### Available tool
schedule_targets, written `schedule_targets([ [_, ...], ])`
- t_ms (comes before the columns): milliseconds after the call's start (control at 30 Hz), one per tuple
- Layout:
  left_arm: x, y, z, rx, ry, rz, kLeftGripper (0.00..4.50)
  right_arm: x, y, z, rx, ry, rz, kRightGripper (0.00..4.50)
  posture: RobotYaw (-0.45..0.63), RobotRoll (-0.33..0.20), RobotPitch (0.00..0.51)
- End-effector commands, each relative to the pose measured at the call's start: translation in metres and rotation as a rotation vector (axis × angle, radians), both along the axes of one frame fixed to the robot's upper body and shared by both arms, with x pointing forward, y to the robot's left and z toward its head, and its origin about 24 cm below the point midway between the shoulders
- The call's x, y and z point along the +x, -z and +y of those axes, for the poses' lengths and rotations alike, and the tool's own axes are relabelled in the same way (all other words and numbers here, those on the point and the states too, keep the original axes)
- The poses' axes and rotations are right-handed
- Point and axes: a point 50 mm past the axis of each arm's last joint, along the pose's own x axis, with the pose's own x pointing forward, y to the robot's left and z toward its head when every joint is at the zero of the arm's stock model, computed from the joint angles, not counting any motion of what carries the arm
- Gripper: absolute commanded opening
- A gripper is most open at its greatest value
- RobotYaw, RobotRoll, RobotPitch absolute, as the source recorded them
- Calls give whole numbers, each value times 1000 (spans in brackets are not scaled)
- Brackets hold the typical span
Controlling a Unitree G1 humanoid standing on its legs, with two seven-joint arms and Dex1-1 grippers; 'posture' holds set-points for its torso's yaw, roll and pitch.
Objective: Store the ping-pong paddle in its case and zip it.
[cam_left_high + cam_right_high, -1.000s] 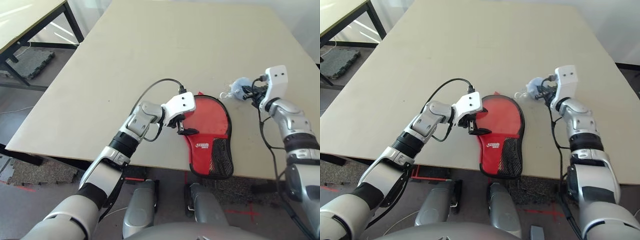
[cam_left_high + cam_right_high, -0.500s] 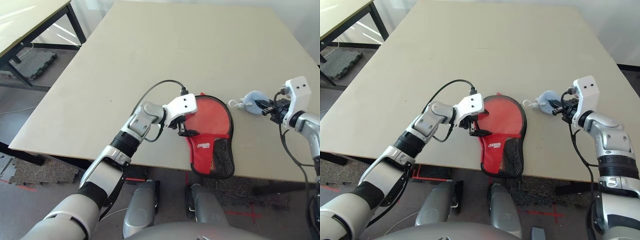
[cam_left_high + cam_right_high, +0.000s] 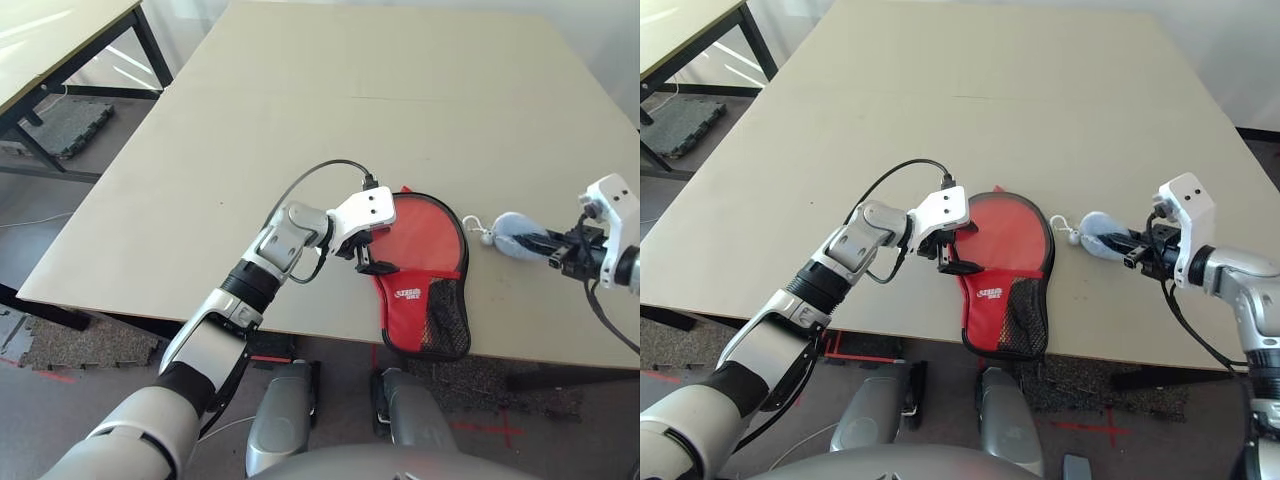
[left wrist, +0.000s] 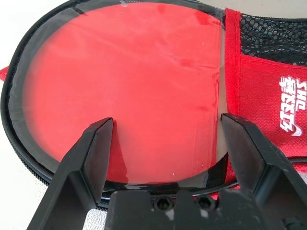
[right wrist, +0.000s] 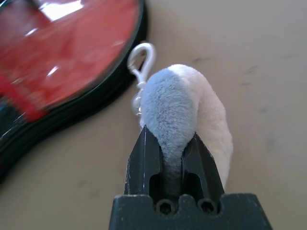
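Have open room from the case [image 3: 425, 310] to the far and left edges of the table [image 3: 300, 100], but little at the near edge. Can see the paddle [image 4: 129, 86] through the case's window, beneath the left gripper [image 4: 166, 116], fingers apart. To the right, find the right gripper [image 5: 171, 130] clamped on the pouch [image 5: 170, 105], now nearer the near and right edges than before.

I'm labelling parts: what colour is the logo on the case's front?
White, best seen in the left wrist view.
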Motion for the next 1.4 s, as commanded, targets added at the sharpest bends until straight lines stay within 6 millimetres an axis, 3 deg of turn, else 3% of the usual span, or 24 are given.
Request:
schedule_targets([
  [33, -11, 39, 8, 125, -13, 144, 4500, -18, 12, 9, 69, -88, 141, 107, 1, 0, 169],
  [333, -14, 38, 2, 115, -4, 140, 4500, -44, 15, 20, 120, -226, 316, 107, 2, 0, 169],
  [567, -15, 39, 1, 111, -2, 140, 4500, -65, 24, 12, 57, -266, 469, 106, 2, 0, 166],
  [700, -15, 39, 0, 108, -3, 138, 4500, -66, 27, 6, 2, -247, 454, 106, 1, 0, 164],
  [833, -13, 36, 1, 94, -14, 134, 4500, -50, 7, 5, 142, -177, 314, 1534, -3, 0, 160],
  [1100, -14, 7, 9, -7, -32, 122, 4500, -27, -62, -12, 366, -69, 33, 4456, 8, 0, 152],
  [1233, -15, -20, 23, -133, -111, 159, 4500, -6, -81, -26, 370, 57, -193, 4456, 10, 0, 148],
  [1400, -4, -42, 63, -247, -320, 158, 4500, 21, -63, -30, 261, 224, -357, 4456, 30, 0, 137],
])
